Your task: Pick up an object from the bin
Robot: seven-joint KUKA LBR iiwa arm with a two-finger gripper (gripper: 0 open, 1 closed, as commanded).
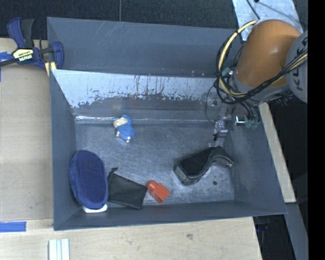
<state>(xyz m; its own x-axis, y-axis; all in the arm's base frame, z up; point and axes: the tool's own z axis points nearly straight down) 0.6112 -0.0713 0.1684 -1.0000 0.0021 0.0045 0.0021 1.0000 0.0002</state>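
Observation:
My gripper (221, 130) hangs at the right of the bin, near the back wall, below the arm's orange cover. Just in front of it and slightly left lies a black and grey curved object (199, 164) on the bin floor, its grey end pointing right toward the gripper. The gripper stands above that object's right end, apart from it, and nothing shows held in it.
A red-orange block (158, 191) lies at the front middle, with a black folded piece (124, 192) to its left and a blue oval pad with a white edge (88, 180) at the front left. A small blue and white toy (123, 129) sits near the back left.

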